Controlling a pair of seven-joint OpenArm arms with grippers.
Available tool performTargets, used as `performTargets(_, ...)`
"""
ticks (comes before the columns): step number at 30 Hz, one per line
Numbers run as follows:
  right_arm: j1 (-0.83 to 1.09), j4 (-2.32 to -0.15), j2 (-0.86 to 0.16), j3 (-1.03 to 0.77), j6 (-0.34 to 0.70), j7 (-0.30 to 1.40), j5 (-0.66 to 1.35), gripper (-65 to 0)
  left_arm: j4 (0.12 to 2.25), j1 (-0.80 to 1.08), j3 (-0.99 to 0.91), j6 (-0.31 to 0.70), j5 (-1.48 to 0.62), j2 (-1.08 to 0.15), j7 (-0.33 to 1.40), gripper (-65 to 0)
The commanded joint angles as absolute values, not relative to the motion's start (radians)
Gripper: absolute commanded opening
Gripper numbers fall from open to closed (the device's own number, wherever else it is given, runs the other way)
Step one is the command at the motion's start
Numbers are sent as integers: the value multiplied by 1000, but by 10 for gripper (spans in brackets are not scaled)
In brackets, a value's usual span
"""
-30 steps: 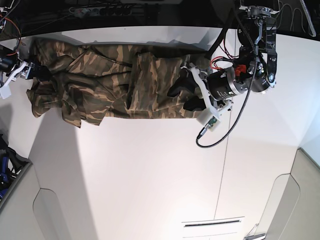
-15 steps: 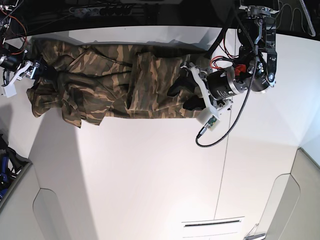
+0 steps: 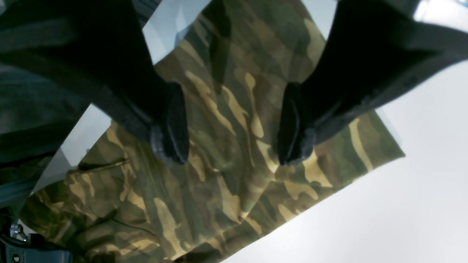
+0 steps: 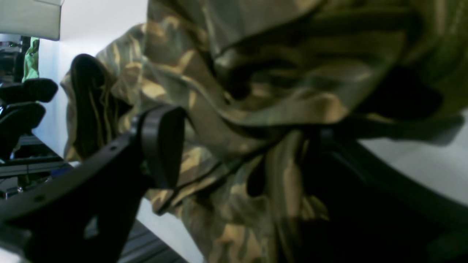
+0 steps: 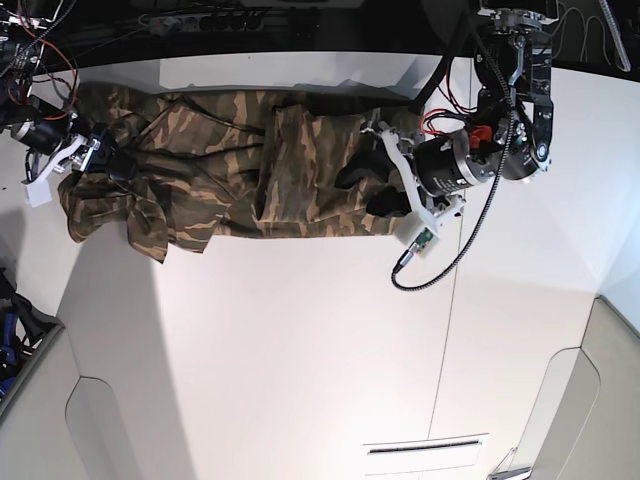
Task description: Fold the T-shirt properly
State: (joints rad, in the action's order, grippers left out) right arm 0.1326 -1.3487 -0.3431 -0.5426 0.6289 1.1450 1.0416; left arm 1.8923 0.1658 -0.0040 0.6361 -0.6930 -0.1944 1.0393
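A bright white table (image 5: 300,350) meets a dark strip behind.

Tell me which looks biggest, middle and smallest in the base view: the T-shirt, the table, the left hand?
1. Table, biggest; it fills most of the view.
2. T-shirt, stretched along the far edge.
3. Left hand, smallest, though it sits nearer the camera, so it looks bigger than it is.

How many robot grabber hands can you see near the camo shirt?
2. The left gripper sits open over one end of the T-shirt, on the base view's right. The right gripper is at the bunched opposite end, also open, with cloth between its fingers.
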Motion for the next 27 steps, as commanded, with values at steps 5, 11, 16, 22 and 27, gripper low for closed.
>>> performTargets(5,125,-1359,-360,-548,625,1114,1020,-214,1909,156,-6,640,-713,-197,1021,-238)
performTargets(11,125,-1359,-360,-548,625,1059,979,-214,1909,156,-6,640,-714,-197,1021,-238)
performTargets(16,125,-1359,-360,-548,625,1047,972,-246,1909,156,-6,640,-714,-197,1021,-238)
performTargets(22,125,-1359,-360,-548,625,1047,963,-374,1909,156,-6,640,-714,-197,1021,-238)
performTargets(27,125,-1359,-360,-548,625,1047,939,-388,1909,156,-6,640,-714,-197,1021,-238)
